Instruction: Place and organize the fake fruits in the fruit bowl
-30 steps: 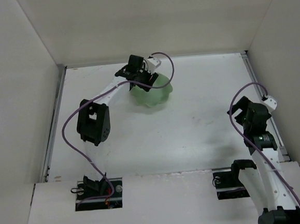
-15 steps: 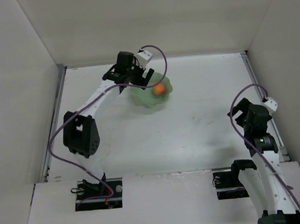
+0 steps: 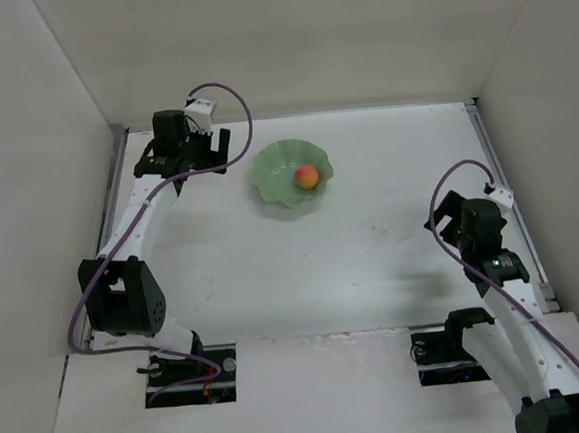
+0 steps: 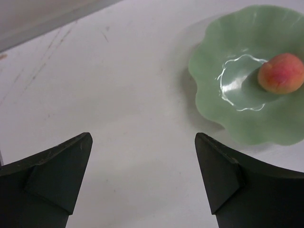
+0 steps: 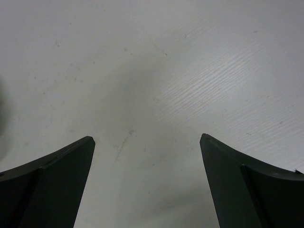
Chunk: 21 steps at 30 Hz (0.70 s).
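A small red-orange fake fruit (image 3: 306,177) (image 4: 281,73) lies inside the pale green fruit bowl (image 3: 271,168) (image 4: 213,61), right of the bowl's middle. My left gripper (image 3: 193,164) (image 4: 142,142) hangs open over bare table to the left of the bowl, nothing between its fingers. Over the table's right side my right gripper (image 3: 446,226) (image 5: 147,140) stands open and holds nothing.
White walls enclose the table on the left, back and right. A metal rail (image 3: 110,231) runs along the left edge, close to the left arm. Purple cables loop off both wrists.
The left gripper opened and let the fruit go into the bowl, then drew back to the left, away from the bowl. The right arm shifted slightly.
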Available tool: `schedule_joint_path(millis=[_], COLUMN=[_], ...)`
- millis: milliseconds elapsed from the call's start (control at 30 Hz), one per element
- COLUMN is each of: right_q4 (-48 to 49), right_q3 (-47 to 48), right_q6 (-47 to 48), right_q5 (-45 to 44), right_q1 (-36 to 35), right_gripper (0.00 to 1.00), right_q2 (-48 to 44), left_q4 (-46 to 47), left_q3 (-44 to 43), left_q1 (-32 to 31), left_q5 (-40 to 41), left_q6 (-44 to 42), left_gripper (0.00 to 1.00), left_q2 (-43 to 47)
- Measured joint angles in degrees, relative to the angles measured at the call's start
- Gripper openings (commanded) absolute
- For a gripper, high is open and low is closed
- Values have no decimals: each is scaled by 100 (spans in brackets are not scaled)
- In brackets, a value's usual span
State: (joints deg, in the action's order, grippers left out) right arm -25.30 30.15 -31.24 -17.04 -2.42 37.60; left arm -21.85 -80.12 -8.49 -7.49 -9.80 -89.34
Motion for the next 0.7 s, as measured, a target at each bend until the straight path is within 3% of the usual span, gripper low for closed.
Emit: schedule_joint_path(millis=[233, 367, 500, 700], right_q4=[50, 48, 48, 52], right_q3=[0, 0, -13, -22], right_q6=[-2, -2, -7, -7], right_q5=[-2, -7, -13, -13], right_q1=[-107, -109, -109, -109], right_gripper=[100, 100, 100, 100], right_q2=[127, 109, -35, -52], left_q4=[-103, -46, -118, -188], left_q3=[334, 437, 743, 1342], left_q1=[417, 664, 984, 2140], left_q5=[-98, -203, -365, -575], left_q6=[240, 348, 516, 898], left_gripper=[91, 100, 100, 100], left_q2=[157, 348, 627, 962])
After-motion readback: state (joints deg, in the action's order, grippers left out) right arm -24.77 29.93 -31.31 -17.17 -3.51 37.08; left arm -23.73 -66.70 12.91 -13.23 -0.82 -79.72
